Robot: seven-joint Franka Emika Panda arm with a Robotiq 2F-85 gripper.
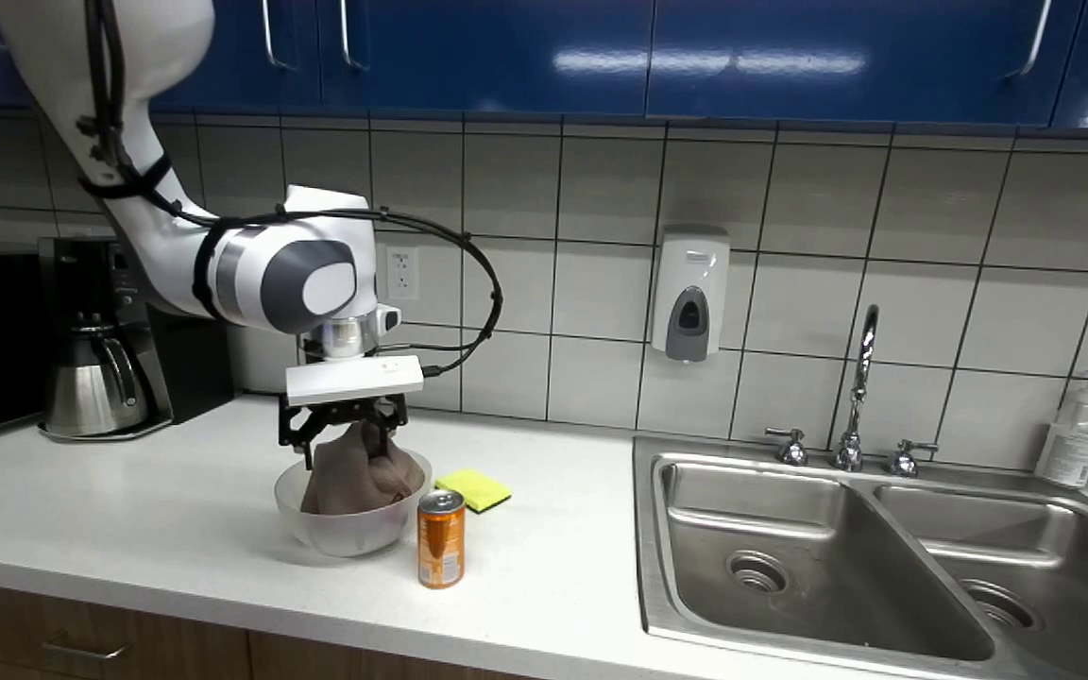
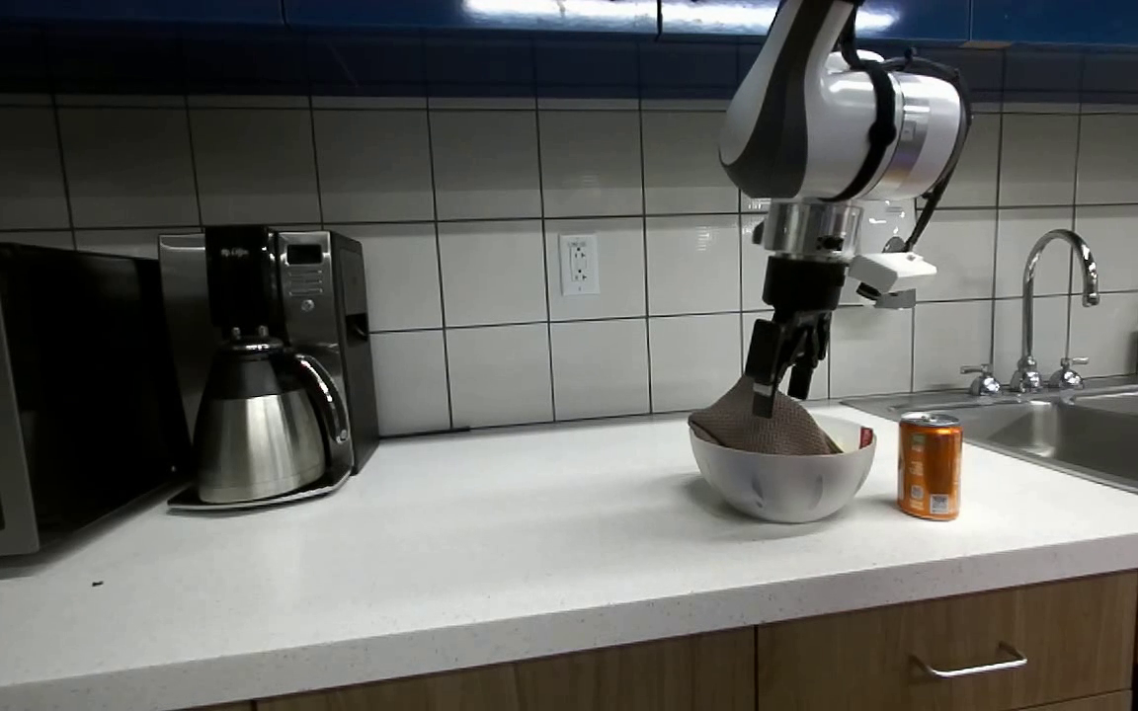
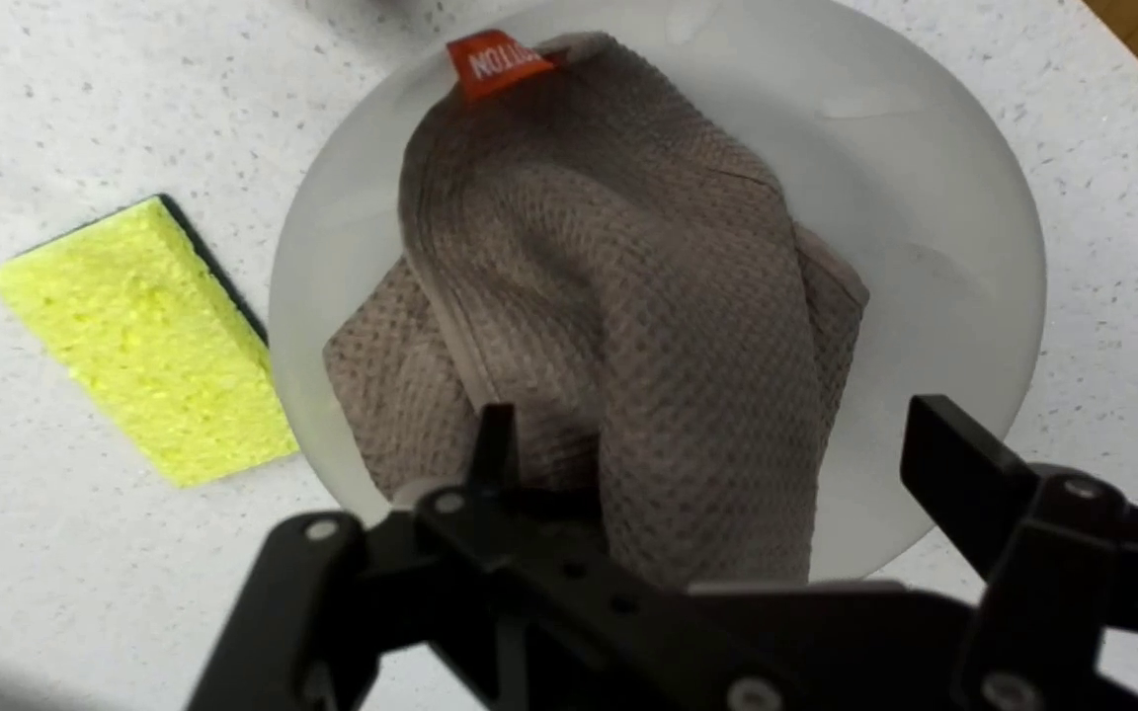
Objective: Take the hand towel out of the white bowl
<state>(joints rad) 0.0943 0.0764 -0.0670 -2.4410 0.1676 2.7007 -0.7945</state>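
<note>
The hand towel [image 1: 355, 480] is brown and textured, bunched up in the white bowl [image 1: 346, 535], with a peak rising above the rim. In an exterior view the towel [image 2: 752, 425] leans over the left side of the bowl [image 2: 786, 486]. In the wrist view the towel [image 3: 668, 267] shows a red tag, and the translucent bowl [image 3: 964, 227] surrounds it. My gripper [image 1: 346, 455] points down into the bowl's top. In the wrist view its fingers [image 3: 712, 415] are wide apart, on either side of a raised towel fold, with a gap at the right finger.
An orange can [image 1: 441, 540] stands close beside the bowl. A yellow sponge [image 3: 149, 341] lies by the bowl on the counter. A double sink [image 1: 761, 604] is set in the counter. A coffee maker [image 2: 268, 395] and a microwave [image 2: 55, 395] stand on the opposite side.
</note>
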